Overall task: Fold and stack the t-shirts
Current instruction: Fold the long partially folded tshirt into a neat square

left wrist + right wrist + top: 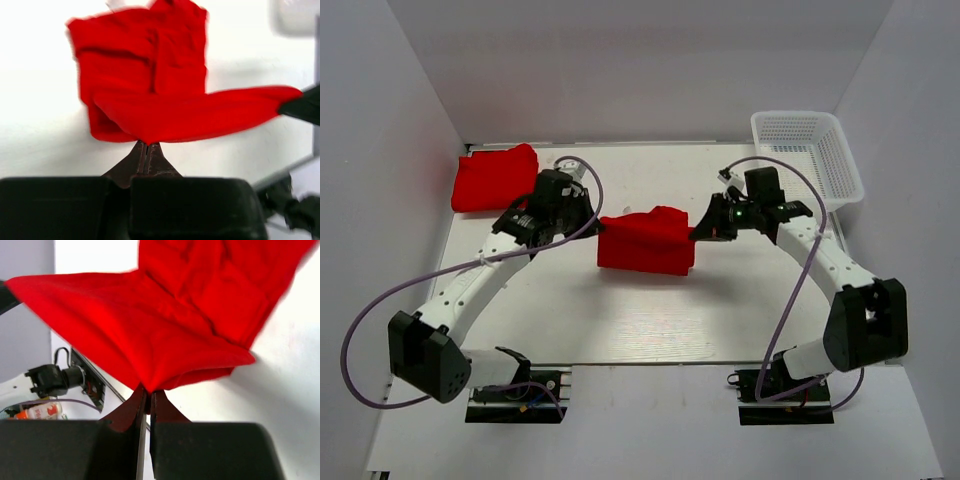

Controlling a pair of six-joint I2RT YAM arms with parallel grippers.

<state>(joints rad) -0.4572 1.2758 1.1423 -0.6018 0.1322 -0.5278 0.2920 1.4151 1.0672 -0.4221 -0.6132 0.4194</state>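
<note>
Red t-shirt (645,242) hangs pinched between left fingers (131,165) and right fingers (127,411)

Looks like a robotics lab test cell, not anybody's home. There's a bare white table (620,330) boxed in by plain white walls (620,60), with a left arm (470,285) and a right arm (825,265) bolted at its near edge and purple cables (355,340) looping loose.

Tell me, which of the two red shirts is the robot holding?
The shirt in the middle: both arms' jaws are shut on it, one at each end. The other shirt lies folded at the table's far left corner, untouched.
</note>
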